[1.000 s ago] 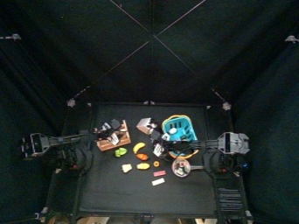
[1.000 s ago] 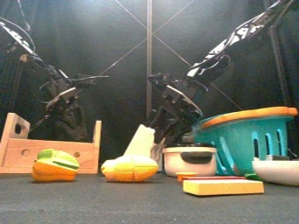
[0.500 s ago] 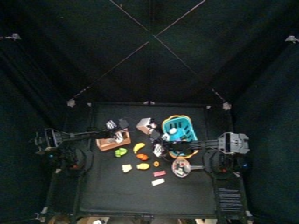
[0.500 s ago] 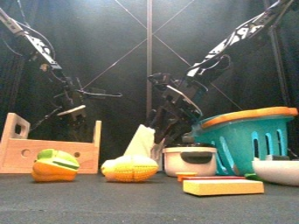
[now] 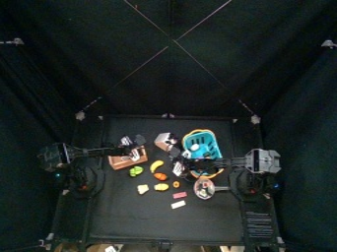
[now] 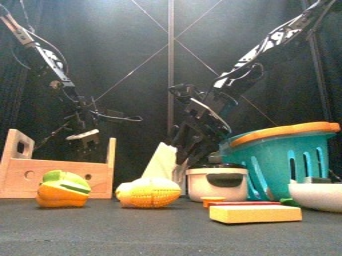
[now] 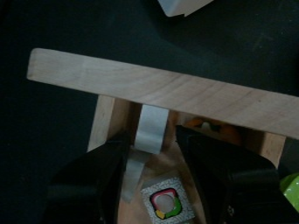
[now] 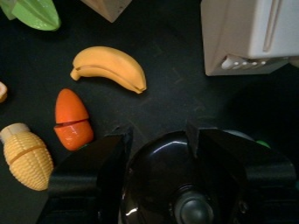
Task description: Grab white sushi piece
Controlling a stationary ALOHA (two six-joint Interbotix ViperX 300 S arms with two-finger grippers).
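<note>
The top view is dim overall: black curtains (image 5: 79, 59) swallow most of the light, and only the small surface (image 5: 132, 212) in the middle shows colour, its items tiny and hard to resolve. The front view is brighter low down, where the wooden crate (image 6: 54, 165) and teal basket (image 6: 287, 155) are evenly lit with faint shadows (the arms behind read as dark silhouettes). The left wrist view is soft, its jaws blurred at the bottom edge. The right wrist view shows a slight sheen on the black pot lid (image 8: 193, 188)
</note>
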